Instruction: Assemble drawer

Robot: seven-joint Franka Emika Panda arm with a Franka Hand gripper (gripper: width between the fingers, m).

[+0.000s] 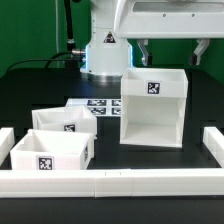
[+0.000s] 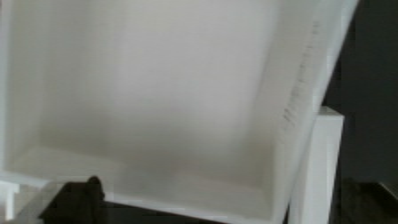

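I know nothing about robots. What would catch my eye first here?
A tall white housing stands mid-table, with the robot's hand just above it, fingers apart. On the exterior view's left sit two shallow white trays, the front tray and the back tray. Each tray carries a black-and-white tag.

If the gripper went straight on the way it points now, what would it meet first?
Most likely the drawer housing, which stands right below the open gripper and fills the wrist view. I cannot tell which part of it would be touched first.
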